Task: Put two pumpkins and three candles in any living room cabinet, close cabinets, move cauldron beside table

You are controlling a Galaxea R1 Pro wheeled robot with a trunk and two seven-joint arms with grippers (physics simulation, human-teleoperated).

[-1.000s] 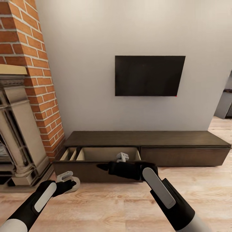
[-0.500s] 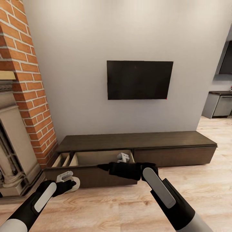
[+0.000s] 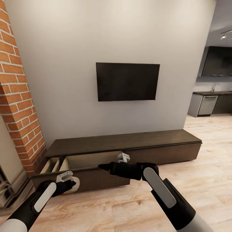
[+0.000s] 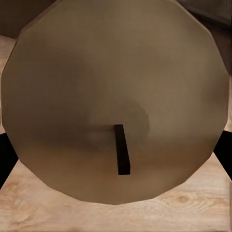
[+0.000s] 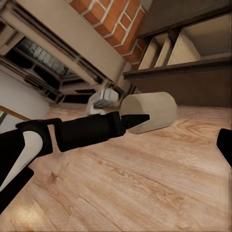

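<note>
Head view: candle (image 3: 73, 187) half-hidden behind left pincer (image 3: 66, 179).

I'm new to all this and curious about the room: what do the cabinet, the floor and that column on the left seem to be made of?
The cabinet looks like dark-brown wood with a matte finish; faint grain shows on its top, and the open drawer is paler inside. The floor looks like light wood planks with visible grain and knots. The column is red brick with pale mortar lines.

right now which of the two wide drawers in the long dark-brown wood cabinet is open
The drawer nearest the red brick column, the left drawer, is pulled out, showing its pale inside. The right drawer sits flush and closed.
</note>
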